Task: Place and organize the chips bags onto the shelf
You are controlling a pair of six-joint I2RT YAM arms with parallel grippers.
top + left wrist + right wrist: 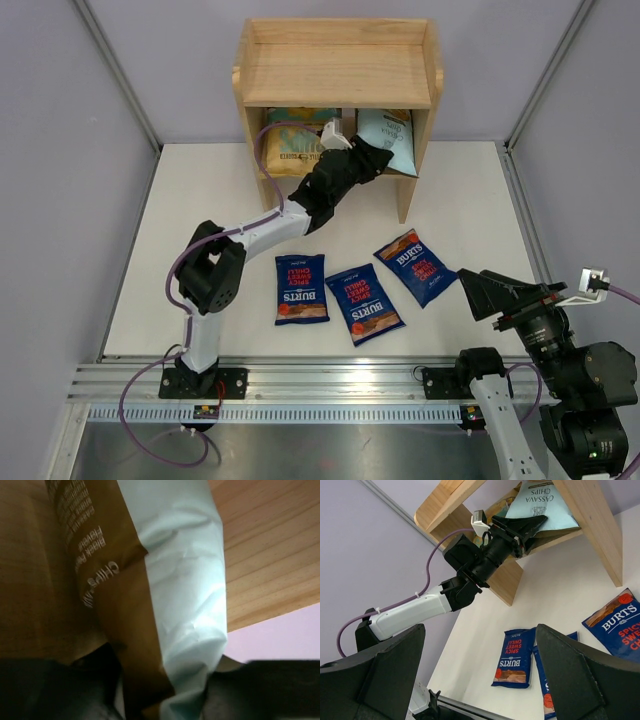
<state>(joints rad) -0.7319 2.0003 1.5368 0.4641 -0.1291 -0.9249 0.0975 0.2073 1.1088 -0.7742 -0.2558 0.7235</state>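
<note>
While the left jaws clench the pale bag (pixel 395 135) in the shelf's (pixel 340 75) lower tier, at three o'clock of the tan bag (pixel 300 140), we should stand it upright before releasing; the right jaws hang wide, empty.

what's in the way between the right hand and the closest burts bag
Nothing visible. The right hand hangs open just right of the nearest Burts bag, only bare table between them. The left hand is away in the shelf, gripping the pale blue bag.
</note>
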